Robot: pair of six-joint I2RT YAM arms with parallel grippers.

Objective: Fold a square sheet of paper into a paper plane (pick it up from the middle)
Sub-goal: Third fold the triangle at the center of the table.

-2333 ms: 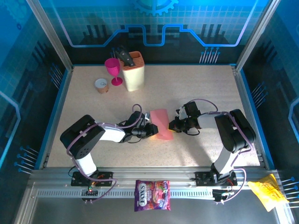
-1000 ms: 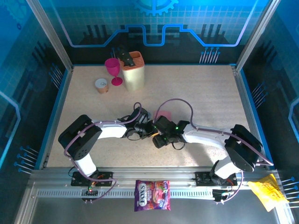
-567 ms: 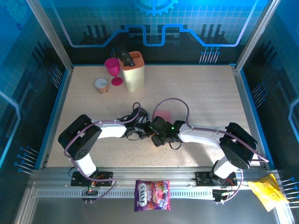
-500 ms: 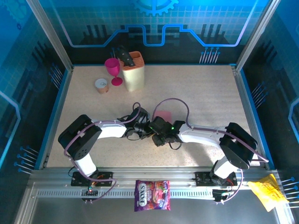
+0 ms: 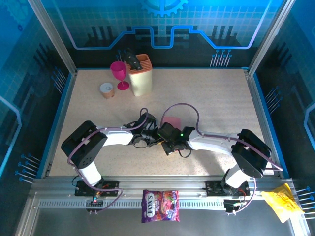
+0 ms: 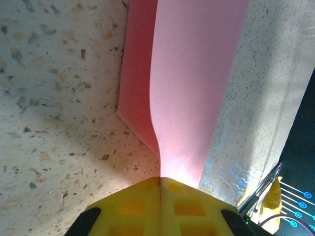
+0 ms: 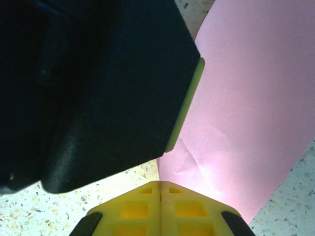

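1. While both arms meet near the middle of the table, a little toward its near edge, the square sheet of paper lies there partly folded, one pink layer doubled over another.
2. The left gripper presses its yellow fingers together on one end of the sheet, which narrows and lifts into the pinch. I judge this anchors the paper so the fold cannot slide.
3. The right gripper is closed too, its tips nipping the sheet's edge just beside the left gripper's black body. This is likely a second hold for pulling or creasing the flap.
4. The left arm reaches low from the near-left corner, forearm stretched toward the centre. The right arm stretches across from the near-right corner, wrist turned leftward, its cable looping above.
5. The two grippers sit almost touching, so a bump between them looks like the main risk.
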